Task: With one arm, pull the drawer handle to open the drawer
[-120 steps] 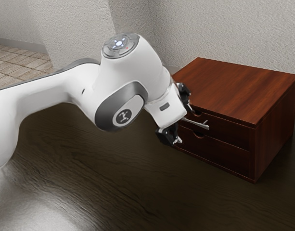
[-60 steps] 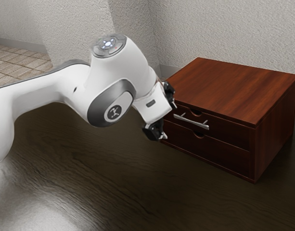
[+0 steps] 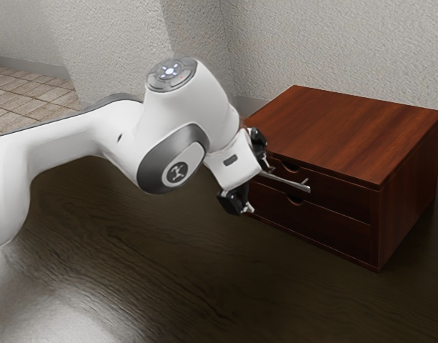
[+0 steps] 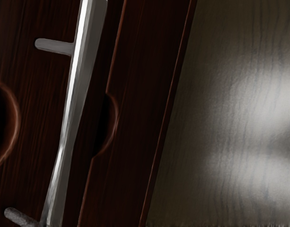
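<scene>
A dark red wooden cabinet point(image 3: 347, 128) stands on the table at the exterior view's right, with two drawers in its front. The upper drawer point(image 3: 336, 193) carries a silver bar handle point(image 3: 290, 183) and looks flush with the cabinet front. My gripper point(image 3: 253, 175) is open at the handle's near end, one black finger point(image 3: 257, 140) above the bar and the other below it, neither touching it. In the wrist view the handle point(image 4: 74, 109) runs close across the upper drawer front point(image 4: 26, 118), beside the lower drawer front point(image 4: 140, 118).
The dark wooden table point(image 3: 168, 286) stretches out in front of the cabinet and under my arm. The lower drawer point(image 3: 326, 223) has a small finger notch. Textured walls close the corner behind the cabinet.
My hand drew back from the cabinet toward the exterior view's left, then came back to the right to the handle's end. The drawer has not visibly moved.
</scene>
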`<state>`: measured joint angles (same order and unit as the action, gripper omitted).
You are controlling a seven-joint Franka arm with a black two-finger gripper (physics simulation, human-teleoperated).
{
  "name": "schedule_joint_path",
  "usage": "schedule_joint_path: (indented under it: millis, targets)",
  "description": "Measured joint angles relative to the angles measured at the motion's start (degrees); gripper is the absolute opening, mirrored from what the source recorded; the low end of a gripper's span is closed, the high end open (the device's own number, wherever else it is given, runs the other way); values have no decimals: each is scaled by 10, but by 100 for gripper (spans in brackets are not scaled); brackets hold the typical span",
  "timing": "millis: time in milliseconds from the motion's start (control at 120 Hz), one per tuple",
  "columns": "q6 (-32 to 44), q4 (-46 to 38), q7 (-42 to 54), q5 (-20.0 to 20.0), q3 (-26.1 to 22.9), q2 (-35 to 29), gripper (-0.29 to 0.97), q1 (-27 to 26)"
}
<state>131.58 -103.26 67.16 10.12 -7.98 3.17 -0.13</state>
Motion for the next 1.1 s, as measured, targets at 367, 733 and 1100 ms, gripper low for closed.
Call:
schedule_joint_path:
  millis: [367,733,1100]
  targets:
    - [3,3,3,0,0,15,70,-18]
    - [9,-5,3,1,-1,17,68,-17]
    - [26,-55,3,3,-2,-16,68,-20]
